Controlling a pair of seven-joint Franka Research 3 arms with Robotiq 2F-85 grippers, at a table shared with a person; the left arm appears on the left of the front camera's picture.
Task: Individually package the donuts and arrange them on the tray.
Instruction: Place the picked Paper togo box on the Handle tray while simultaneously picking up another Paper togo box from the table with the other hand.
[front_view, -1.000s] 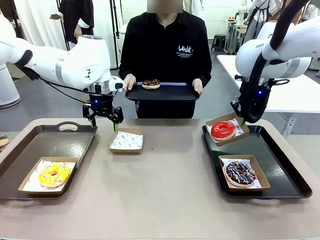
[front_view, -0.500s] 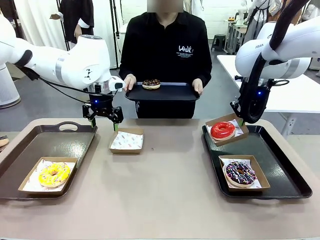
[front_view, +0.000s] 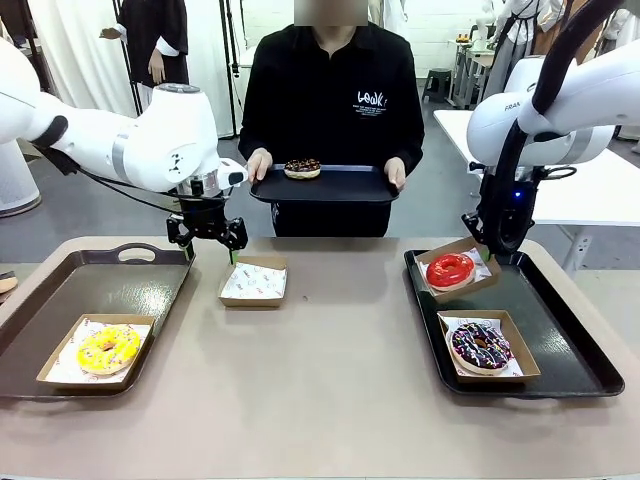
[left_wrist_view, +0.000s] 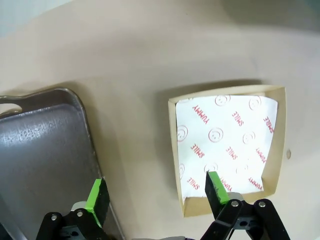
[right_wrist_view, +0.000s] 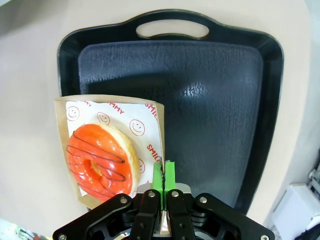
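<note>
The left gripper (front_view: 208, 250) hung above the flat beige bench (front_view: 330, 420), near its far edge and left of the middle. Its jaws stood wide apart and held nothing. Just beside it lay a small empty brown card box (front_view: 252, 264), lined with white paper with red print. In the left wrist view, one green fingertip (left_wrist_view: 216, 187) hung over that box's edge. The other hung over the rim of the long dark tray (front_view: 110, 285) that lay at the bench's left edge. At the near end of that tray, a yellow ring donut (front_view: 108, 348) sat in its own card box.

The right gripper (front_view: 497, 250) was shut tight and seemed to pinch the edge of a tilted brown card box (front_view: 474, 289). A shiny red ring donut (front_view: 449, 268) sat in that box. The box was at the far left corner of the black handled tray (front_view: 570, 350) by the bench's right edge, partly over the tray's rim. Nearer in the same tray, a dark chocolate ring donut with coloured sprinkles (front_view: 481, 346) sat in a card box.

Behind the bench's far edge, a person in a black top held a flat black tray (front_view: 340, 187) with a hand (front_view: 259, 163) at each end. Another dark chocolate ring donut (front_view: 302, 168) sat bare on it.
</note>
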